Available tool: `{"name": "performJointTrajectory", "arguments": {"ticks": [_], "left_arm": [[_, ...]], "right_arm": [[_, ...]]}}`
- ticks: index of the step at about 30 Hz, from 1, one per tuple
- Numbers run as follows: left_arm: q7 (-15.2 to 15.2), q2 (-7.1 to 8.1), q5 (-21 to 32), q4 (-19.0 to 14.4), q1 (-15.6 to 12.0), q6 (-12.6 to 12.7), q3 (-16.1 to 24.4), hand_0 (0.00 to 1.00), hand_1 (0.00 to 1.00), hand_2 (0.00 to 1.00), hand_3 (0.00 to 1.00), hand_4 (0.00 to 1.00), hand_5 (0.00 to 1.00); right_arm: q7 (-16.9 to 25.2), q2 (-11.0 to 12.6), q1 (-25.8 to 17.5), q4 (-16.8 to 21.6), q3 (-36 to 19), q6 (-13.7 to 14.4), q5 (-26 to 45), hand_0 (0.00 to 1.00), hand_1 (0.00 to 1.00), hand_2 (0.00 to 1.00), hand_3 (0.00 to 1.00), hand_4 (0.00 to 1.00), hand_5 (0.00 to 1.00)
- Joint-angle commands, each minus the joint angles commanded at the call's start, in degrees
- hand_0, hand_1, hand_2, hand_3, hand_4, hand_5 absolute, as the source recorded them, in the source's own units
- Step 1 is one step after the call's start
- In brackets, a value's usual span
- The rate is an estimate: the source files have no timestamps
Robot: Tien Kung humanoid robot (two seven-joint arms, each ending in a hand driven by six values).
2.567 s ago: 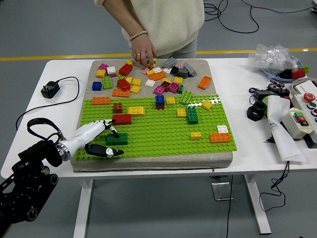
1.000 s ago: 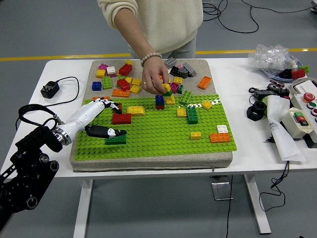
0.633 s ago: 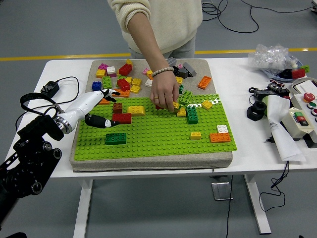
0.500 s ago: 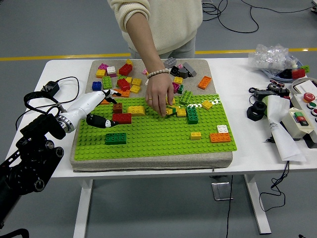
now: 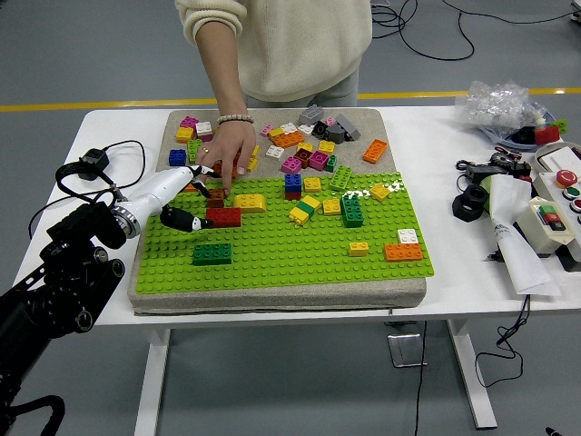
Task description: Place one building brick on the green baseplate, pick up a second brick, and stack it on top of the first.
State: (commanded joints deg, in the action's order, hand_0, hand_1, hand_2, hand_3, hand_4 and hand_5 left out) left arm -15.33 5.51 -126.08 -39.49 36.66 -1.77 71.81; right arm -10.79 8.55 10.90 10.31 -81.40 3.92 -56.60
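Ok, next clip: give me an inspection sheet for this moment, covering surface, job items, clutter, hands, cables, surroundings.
Surface: white table with a padded mat carrying the green baseplate.
Job's things: dark green brick seated alone on the baseplate; red brick near the left hand.
Clutter: loose brick pile on the mat's far part; control box and plastic bag at right.
Hands: left hand open beside the red brick; right not in view.
Cables: black adapter and cord at left.
Surroundings: person's hand reaching among the far bricks.
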Motion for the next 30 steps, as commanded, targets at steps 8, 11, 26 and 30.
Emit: {"name": "performJointTrajectory", "arguments": {"ticks": [8,11,26,30], "left_arm": [[-0.8,-0.88,0.7,3.5,1.1,1.4,-1.1,0.774,0.702,0.571,0.738,0.830,0.064],[-1.1,-1.29,0.9,4.7,1.4,1.9,-1.4,0.774,0.702,0.571,0.738,0.830,0.064],[-2.8,-2.27,2.7,9.3,3.8,3.4,-2.9,0.795,0.721,0.598,0.736,0.830,0.053],[-3.2,-2.24,3.1,10.5,4.6,3.6,-3.3,0.795,0.721,0.598,0.736,0.830,0.053]], "right_arm": [[-0.1,-0.1,0.0,0.0,0.2,0.0,-0.3,0.790,0.736,0.783,0.754,0.919,0.637],[-0.2,-0.2,0.1,0.0,0.4,-0.1,-0.3,0.790,0.736,0.783,0.754,0.919,0.637],[-0.3,-0.4,0.2,0.0,0.7,-0.1,-0.3,0.790,0.736,0.782,0.753,0.918,0.636],[-0.3,-0.4,0.3,0.0,0.7,-0.2,-0.3,0.790,0.736,0.782,0.753,0.918,0.636]]}}
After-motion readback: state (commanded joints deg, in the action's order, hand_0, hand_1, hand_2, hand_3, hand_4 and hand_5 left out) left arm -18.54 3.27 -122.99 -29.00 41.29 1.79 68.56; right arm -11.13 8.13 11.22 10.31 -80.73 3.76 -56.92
